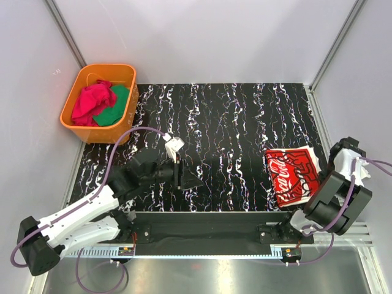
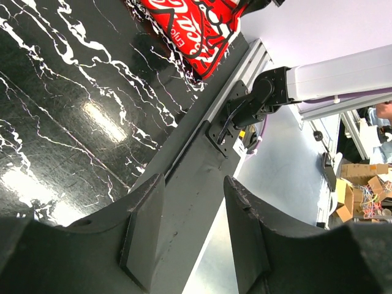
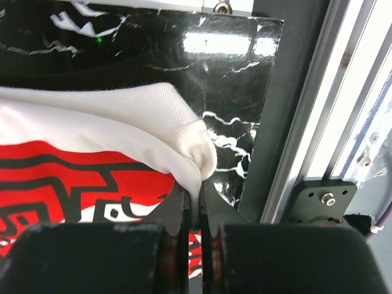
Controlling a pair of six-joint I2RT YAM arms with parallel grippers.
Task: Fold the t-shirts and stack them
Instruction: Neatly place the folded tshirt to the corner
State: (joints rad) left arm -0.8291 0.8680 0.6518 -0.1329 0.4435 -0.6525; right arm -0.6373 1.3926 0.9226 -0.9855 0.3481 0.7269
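The right gripper, clenched on the cream-white t-shirt edge, should pull slowly without skewing the red t-shirt; the left gripper hangs released, empty

Left gripper open over the table's near edge

Its two dark fingers rise from 6 o'clock, standing apart with nothing between them; through the gap runs a grey rail, slanting from the bottom centre up toward 1 o'clock. The black table, veined in white and carrying two bright glare patches, fills the view from 7 to 11 o'clock. At 12 o'clock lies the red t-shirt, white Coca-Cola script showing, its edge just beside the rail. A black bracket sits on the rail near 2 o'clock, joined to a white arm link reaching to 3 o'clock. Cardboard boxes stand at 4 o'clock, off the table.
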